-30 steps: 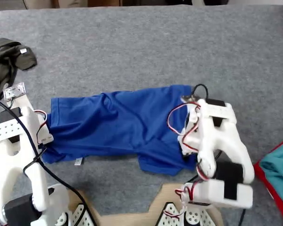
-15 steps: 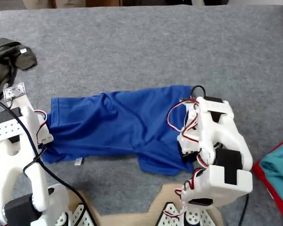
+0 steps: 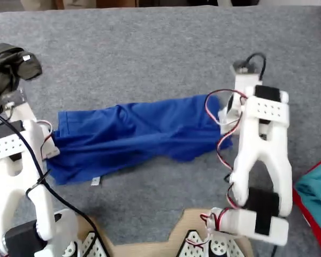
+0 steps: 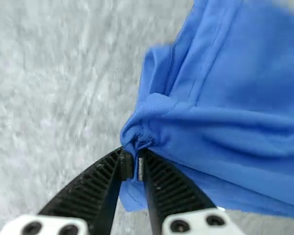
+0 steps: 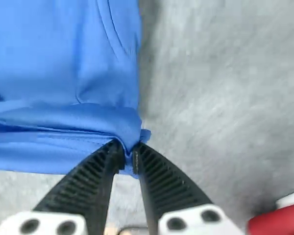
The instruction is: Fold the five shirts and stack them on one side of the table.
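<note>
Bright, even light falls from above on the grey desk (image 3: 150, 48). Soft, shallow shadows lie in the folds of the blue shirt (image 3: 139, 134) and under its near edge.

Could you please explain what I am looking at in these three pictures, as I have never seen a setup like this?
Two small white robot arms, the left arm and the right arm, sit side by side at a grey table. The high view looks down from a fixed camera; the other two come from a camera on each arm's wrist, looking along its end effector. A blue shirt lies stretched across the table. The left end effector is shut on one end, the right end effector on the other. A dark garment lies far left, a teal cloth at the right edge.
</note>
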`<state>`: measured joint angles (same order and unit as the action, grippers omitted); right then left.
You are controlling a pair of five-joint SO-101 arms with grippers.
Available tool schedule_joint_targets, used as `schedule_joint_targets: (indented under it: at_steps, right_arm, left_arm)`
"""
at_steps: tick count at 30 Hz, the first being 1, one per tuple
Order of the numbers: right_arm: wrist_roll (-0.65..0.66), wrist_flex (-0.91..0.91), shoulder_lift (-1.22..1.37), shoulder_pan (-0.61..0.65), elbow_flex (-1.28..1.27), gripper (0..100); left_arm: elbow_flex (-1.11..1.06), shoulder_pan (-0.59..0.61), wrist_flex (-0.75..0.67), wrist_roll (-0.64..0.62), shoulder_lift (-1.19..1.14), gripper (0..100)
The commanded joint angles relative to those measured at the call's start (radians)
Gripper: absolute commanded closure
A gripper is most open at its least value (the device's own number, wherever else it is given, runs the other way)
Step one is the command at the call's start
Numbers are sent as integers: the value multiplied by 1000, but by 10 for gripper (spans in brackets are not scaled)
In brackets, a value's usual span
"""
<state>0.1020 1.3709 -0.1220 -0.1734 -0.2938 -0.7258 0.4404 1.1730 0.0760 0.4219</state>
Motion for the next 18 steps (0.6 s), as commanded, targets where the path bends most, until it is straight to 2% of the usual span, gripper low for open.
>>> schedule_joint_targets:
  at_steps: [1,8,12,18]
  right_arm:
    - [-6,-3,-104,-19,147,993]
    - [-2,-15,-111,-19,329,993]
    - [-8,-23,-105,-19,446,993]
    - [-15,-25,-102,36,693,993]
  left_arm:
    - [133,2,-17,-8,10,981]
    - [407,2,-9,-68,10,981]
    - [611,-8,52,-121,10,981]
    - [884,-71,80,-176,5,981]
